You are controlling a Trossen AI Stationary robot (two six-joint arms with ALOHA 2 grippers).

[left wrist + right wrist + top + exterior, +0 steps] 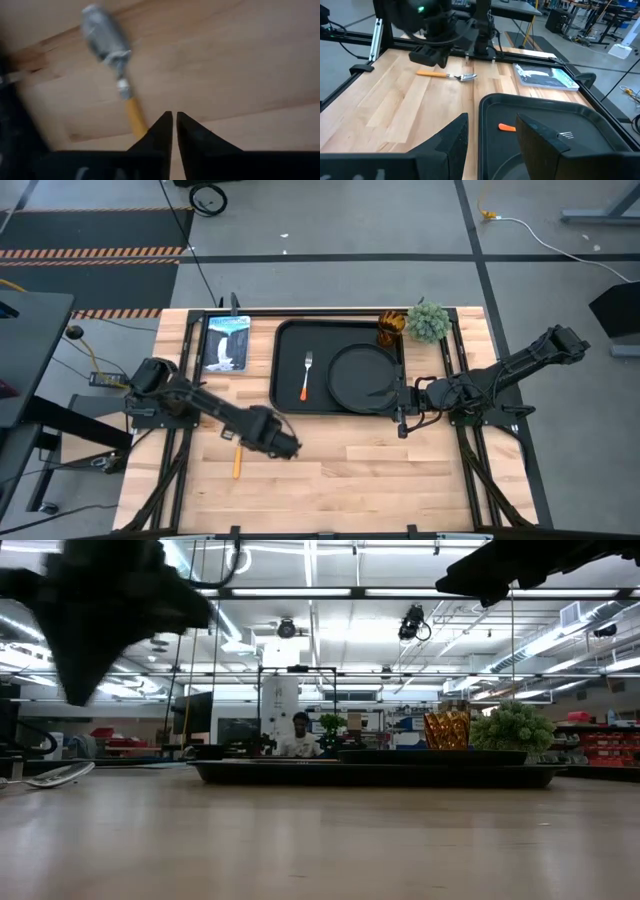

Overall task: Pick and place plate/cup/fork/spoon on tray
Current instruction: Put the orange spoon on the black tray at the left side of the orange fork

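- Spoon (237, 457) lies on the bare wood left of the tray (284, 370), flat, its bowl toward the tray.
- Light, stiff and thin, I'd judge; the metal bowl looks slippery, so the yellow-orange handle seems the better place to pinch.
- Left gripper (173, 131) hangs just above the spoon's handle, fingers nearly together, holding nothing.
- Right gripper (492, 137) sits at the tray's near right edge by the plate (363, 378), fingers apart, empty.
- Fork (306, 375) and cup (389, 328) are already on the tray.

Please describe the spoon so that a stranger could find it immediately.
Look left of the black tray, on the bare wooden table. The spoon lies there below the left end effector. Unlike the fork on the tray, it has an oval bowl.
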